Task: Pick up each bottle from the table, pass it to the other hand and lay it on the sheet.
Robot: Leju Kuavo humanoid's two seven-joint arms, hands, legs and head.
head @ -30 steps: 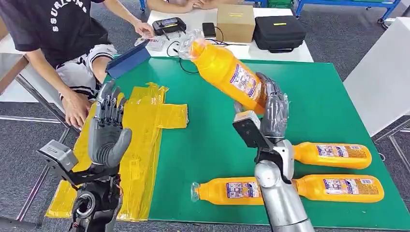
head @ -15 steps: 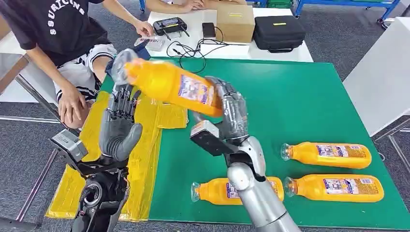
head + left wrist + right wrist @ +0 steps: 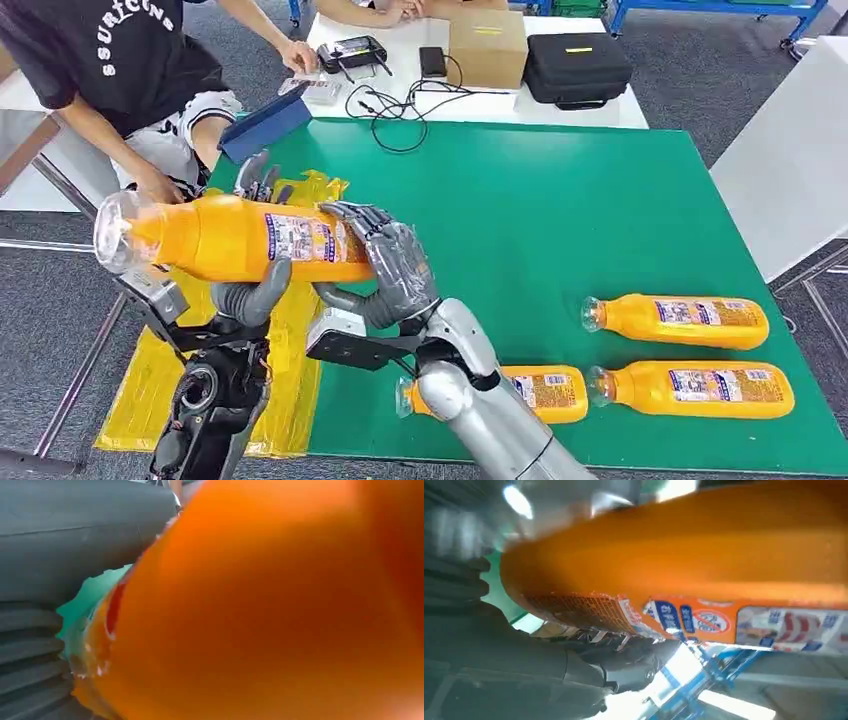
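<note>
My right hand [image 3: 390,265] grips the base end of an orange bottle [image 3: 230,238] and holds it level above the yellow sheet [image 3: 135,395], clear cap end pointing left. My left hand [image 3: 248,298] stands against the bottle: the thumb lies under it and the fingers rise straight behind it, not wrapped around. Three more orange bottles lie on the green table [image 3: 560,200]: one at the front middle [image 3: 545,390], two at the right [image 3: 680,320] [image 3: 700,388]. Up close, the bottle [image 3: 275,605] sits beside my left hand [image 3: 60,540]; the bottle [image 3: 684,570] lies in my right hand [image 3: 524,670].
A person [image 3: 120,70] sits at the table's far left corner, a hand near the sheet. A blue flat object [image 3: 265,122] lies at the far left edge. Behind are a cardboard box [image 3: 487,45], a black case [image 3: 577,65] and cables. A white table [image 3: 790,150] stands at the right.
My right hand has swung the bottle from high over the table's middle leftward and down, turning it level, into my left hand. The left hand has stayed over the sheet.
</note>
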